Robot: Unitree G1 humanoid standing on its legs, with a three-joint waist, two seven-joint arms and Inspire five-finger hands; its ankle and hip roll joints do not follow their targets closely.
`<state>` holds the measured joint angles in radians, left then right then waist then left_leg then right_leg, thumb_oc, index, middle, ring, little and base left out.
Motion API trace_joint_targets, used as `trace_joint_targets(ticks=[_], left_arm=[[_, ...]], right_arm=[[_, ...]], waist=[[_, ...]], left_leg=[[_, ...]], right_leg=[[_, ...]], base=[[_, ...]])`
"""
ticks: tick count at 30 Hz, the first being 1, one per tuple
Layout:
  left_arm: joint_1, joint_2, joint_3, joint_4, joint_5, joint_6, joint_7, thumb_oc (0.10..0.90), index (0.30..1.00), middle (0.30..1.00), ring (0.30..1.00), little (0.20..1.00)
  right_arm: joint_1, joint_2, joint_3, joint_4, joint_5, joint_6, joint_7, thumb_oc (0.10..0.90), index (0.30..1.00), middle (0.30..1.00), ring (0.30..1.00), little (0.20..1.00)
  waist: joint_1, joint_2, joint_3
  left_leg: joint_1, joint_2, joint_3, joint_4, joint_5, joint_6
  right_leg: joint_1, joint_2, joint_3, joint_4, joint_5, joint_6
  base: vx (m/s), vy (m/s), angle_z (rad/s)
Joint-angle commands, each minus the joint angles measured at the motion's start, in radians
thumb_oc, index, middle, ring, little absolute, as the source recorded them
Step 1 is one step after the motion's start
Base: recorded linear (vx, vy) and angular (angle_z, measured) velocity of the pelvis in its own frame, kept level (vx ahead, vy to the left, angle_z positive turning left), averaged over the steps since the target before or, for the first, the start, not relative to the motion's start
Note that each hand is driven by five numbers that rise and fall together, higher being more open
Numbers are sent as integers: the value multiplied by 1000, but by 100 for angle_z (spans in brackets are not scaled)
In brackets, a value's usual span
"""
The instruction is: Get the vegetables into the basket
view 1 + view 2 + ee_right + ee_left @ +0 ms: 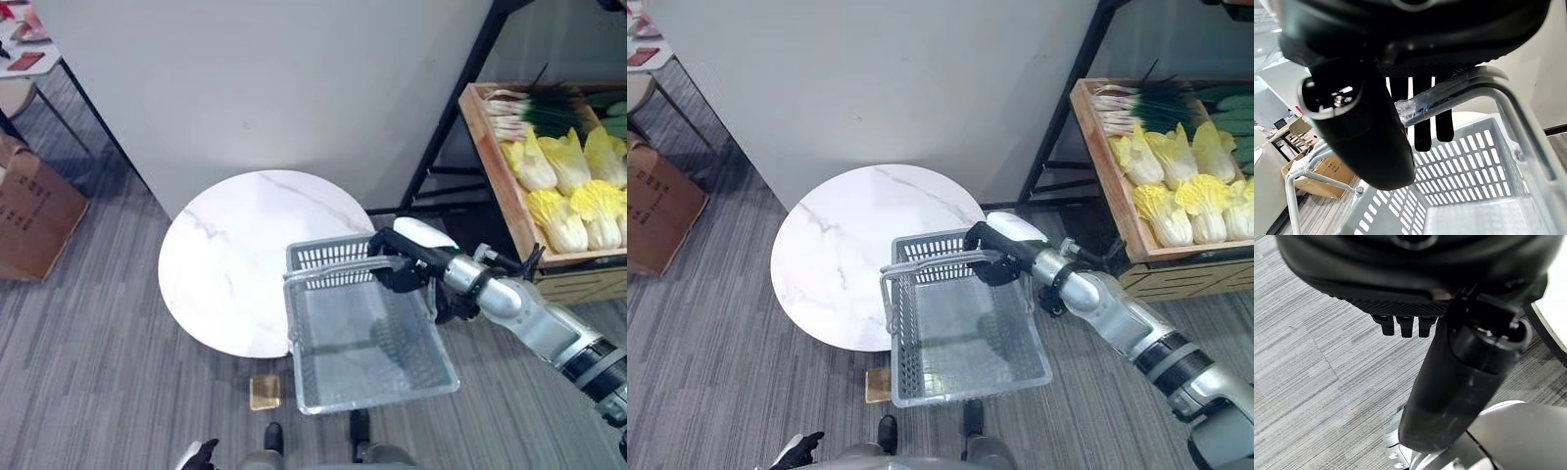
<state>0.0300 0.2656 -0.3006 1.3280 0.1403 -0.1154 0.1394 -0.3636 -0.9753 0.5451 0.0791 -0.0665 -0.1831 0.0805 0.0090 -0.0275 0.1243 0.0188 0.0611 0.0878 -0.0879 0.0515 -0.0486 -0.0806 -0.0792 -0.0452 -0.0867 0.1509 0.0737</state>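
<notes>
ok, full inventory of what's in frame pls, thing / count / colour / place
basket: one, grey, empty, hanging at the round table's near right edge
basket handles: two, grey, raised together
round table: one, white marble, centre
crate: one, wooden, on the black rack, right
cabbages: several, yellow-white, in the crate
green onions: a bunch, green and white, crate's far end
cardboard box: one, brown, on the floor, left
right robot hand: dark, curled round the basket handles
left robot hand: dark, low by the bottom edge, fingers straight over carpet in its wrist view
</notes>
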Motion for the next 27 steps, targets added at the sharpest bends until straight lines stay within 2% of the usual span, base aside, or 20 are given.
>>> trace_joint_targets(ticks=[1,6,7,10,11,12,14,15,18,19,22,23,25,27], left_arm=[[-12,14,26,64,14,-16,-19,900,1000,1000,1000,1000],[-4,15,53,68,30,-18,-32,900,1000,1000,1000,1000],[-5,19,63,69,31,-19,-33,900,1000,1000,1000,1000],[-9,28,72,70,31,-20,-34,900,1000,1000,1000,1000],[-16,40,74,65,34,-23,-36,900,1000,1000,1000,1000],[-16,40,74,65,34,-23,-36,900,1000,1000,1000,1000],[-27,55,79,63,33,-21,-39,900,1000,1000,1000,1000],[-27,55,79,63,33,-21,-39,900,1000,1000,1000,1000],[-27,63,103,62,35,-5,-36,900,1000,1000,1000,1000],[-23,65,113,61,41,2,-37,900,1000,1000,1000,1000],[-15,65,115,60,51,4,-44,900,1000,1000,1000,1000],[-11,66,117,61,52,4,-45,900,1000,1000,1000,1000],[-5,58,117,64,59,6,-53,900,1000,1000,1000,1000],[-6,52,112,65,68,8,-53,900,1000,1000,1000,1000]], right_arm=[[-71,25,-173,-96,14,-98,-100,400,300,300,300,300],[89,28,-307,-122,-41,-101,-119,400,300,300,300,300],[110,34,-325,-121,-49,-101,-124,400,300,300,300,300],[115,36,-338,-115,-52,-101,-131,400,300,300,300,300],[112,45,-342,-101,-49,-99,-139,400,300,300,300,300],[112,45,-342,-101,-49,-99,-139,400,300,300,300,300],[111,64,-342,-86,-43,-97,-142,400,300,300,300,300],[111,64,-342,-86,-43,-97,-142,400,300,300,300,300],[112,72,-332,-76,-47,-97,-141,400,300,300,300,300],[108,70,-329,-76,-53,-93,-136,400,300,300,300,300],[110,68,-329,-76,-55,-91,-133,400,300,300,300,300],[110,73,-330,-74,-58,-88,-138,400,300,300,300,300],[143,64,-353,-90,-68,-87,-139,400,300,300,300,300],[167,58,-369,-101,-68,-88,-138,400,300,300,300,300]], waist=[[4,-52,-47],[-30,-50,-34],[-45,-55,-21],[-57,-64,-9],[-65,-69,1],[-62,-69,1],[-65,-63,10],[-65,-63,9],[-47,-42,11],[-32,-37,7],[-22,-40,-4],[-13,-42,-12],[-19,-47,-27],[-27,-45,-31]], left_leg=[[4,-7,6,1,-46,4],[34,-28,41,1,-65,28],[35,-36,60,1,-66,35],[29,-46,93,2,-67,40],[16,-45,129,3,-65,43],[16,-45,133,3,-66,43],[3,-22,182,7,-61,44],[2,-22,183,7,-61,44],[-16,10,243,19,-51,41],[-26,27,284,28,-45,38],[-34,37,319,37,-42,32],[-18,41,327,36,-66,19],[2,36,348,29,-66,12],[5,40,351,30,-64,7]], right_leg=[[27,-91,9,17,-6,106],[-3,-108,47,64,4,124],[-26,-112,72,71,34,138],[-56,-118,105,56,88,158],[-85,-119,134,43,118,167],[-88,-118,138,43,119,168],[-96,-121,97,77,85,151],[-97,-121,97,78,85,151],[-65,-153,-50,167,5,126],[-43,-177,-119,209,-25,122],[-20,-193,-150,206,-25,124],[-2,-203,-176,182,-22,144],[7,-192,-211,134,-11,149],[12,-181,-211,117,-15,147]], base=[[-12,86,-8],[-16,141,-16],[-97,171,-36],[-113,91,-65],[-155,73,-87],[-186,60,-90],[-149,20,-88],[-132,11,-81],[-162,32,-67],[-164,-5,-97],[-34,-38,-72],[112,-75,-84],[106,-84,-78],[45,-112,-33]])
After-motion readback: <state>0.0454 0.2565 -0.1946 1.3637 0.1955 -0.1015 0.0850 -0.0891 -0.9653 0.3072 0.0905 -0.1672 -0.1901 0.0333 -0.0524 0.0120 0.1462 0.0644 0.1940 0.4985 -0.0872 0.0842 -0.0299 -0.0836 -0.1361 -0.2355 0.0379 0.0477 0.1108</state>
